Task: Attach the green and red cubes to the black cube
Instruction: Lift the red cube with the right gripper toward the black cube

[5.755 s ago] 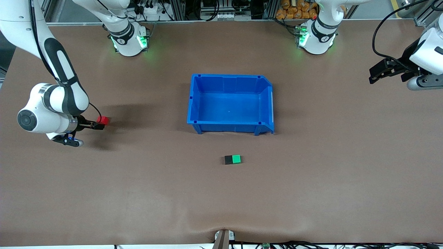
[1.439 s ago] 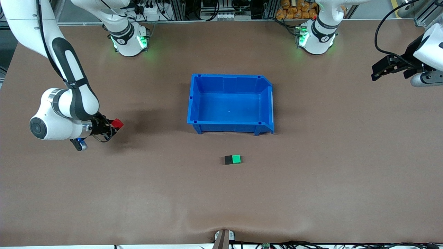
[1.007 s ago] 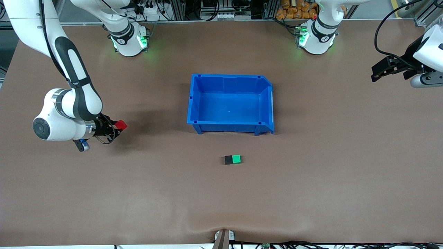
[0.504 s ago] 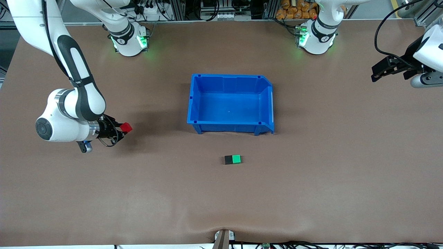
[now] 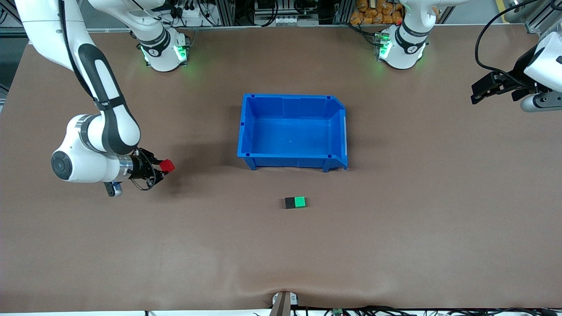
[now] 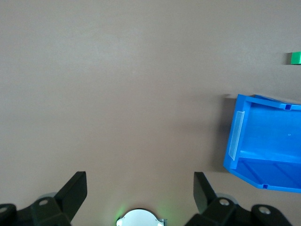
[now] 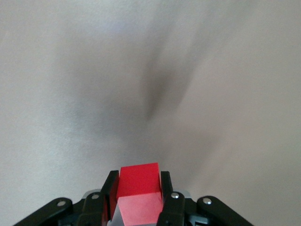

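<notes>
Right gripper (image 5: 163,167) up off the table (image 5: 131,245) at the right arm's end, fingers clamped on the red cube (image 5: 167,165); in the right wrist view the red cube sits pinched between both black pads (image 7: 111,190), only bare tabletop under it. The black cube (image 5: 290,202) and green cube (image 5: 300,202) lie on the table touching side by side, well apart from the right gripper, toward the left arm's end from it; the black one is the nearer of the two to that gripper. Blue bin (image 5: 293,131) sits just beside the pair, farther from the front camera. Left gripper (image 5: 479,91) waits over the left arm's end of the table, fingers spread wide, holding nothing, well apart from the cubes.
</notes>
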Robot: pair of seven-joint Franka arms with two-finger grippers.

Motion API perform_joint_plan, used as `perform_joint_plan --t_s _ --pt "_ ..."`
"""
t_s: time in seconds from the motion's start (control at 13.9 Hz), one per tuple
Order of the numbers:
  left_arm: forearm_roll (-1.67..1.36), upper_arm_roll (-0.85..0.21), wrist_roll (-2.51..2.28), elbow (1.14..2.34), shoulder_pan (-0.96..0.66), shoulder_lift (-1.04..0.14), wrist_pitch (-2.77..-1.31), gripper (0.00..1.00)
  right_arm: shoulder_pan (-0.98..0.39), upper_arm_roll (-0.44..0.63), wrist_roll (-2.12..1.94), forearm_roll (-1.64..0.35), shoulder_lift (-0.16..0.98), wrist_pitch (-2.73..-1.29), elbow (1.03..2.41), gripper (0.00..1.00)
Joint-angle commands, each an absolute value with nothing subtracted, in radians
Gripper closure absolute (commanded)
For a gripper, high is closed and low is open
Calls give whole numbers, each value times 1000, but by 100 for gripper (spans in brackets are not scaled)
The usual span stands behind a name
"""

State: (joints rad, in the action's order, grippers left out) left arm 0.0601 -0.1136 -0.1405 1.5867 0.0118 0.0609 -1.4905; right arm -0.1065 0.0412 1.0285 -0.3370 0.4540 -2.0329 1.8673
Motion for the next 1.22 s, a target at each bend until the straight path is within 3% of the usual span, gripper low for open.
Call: perform_joint_plan --t_s 0.0,1.15 --pt "54 -115 -140 1591 18 67 -1497 0 -129 46 1071 -371 497 -2029 1809 100" --pt "54 -115 -141 1598 31 72 -1496 0 -218 48 1229 -403 589 -2031 1680 100"
